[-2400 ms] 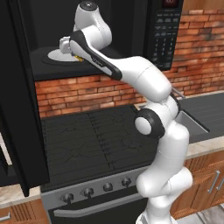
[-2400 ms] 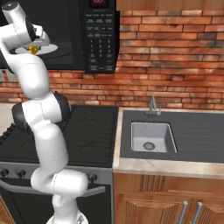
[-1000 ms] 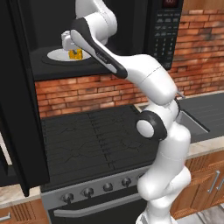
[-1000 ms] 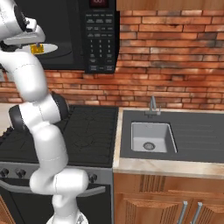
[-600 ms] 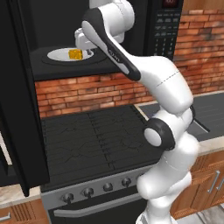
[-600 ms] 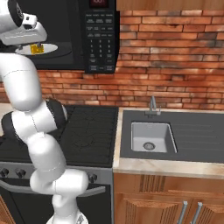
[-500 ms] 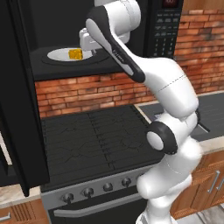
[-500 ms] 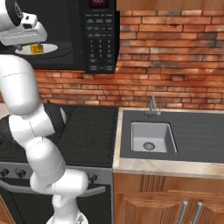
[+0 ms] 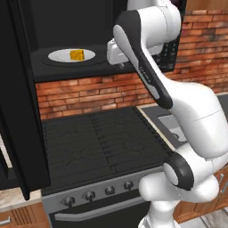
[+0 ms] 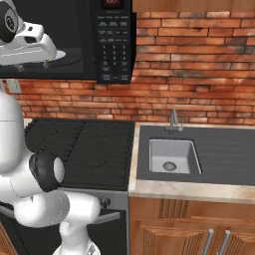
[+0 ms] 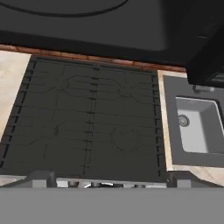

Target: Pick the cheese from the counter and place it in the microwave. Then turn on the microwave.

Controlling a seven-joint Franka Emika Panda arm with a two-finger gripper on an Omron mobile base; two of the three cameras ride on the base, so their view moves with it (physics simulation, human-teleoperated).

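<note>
status: cheese sits on the white plate inside the microwave, well back in the open cavity, so the pick-and-place half looks done. nothing left of it on the counter as far as i can see.

gripper is at the cavity mouth, to the right of the plate and apart from the cheese. jaws stand at full spread with nothing between them. hand view looks down at the stovetop and sink, with the inside floor of the microwave across the top, so the hand is tilted downward and clear of the food.

left to do, by my read:
- microwave door hangs wide open at the left, needs swinging shut
- then press start on the button panel at the right of the microwave

risk: the arm's forearm runs close across the front of the cavity; it has to clear the opening before the door can swing. the door is far left of the hand, so it's a long reach around.
</note>
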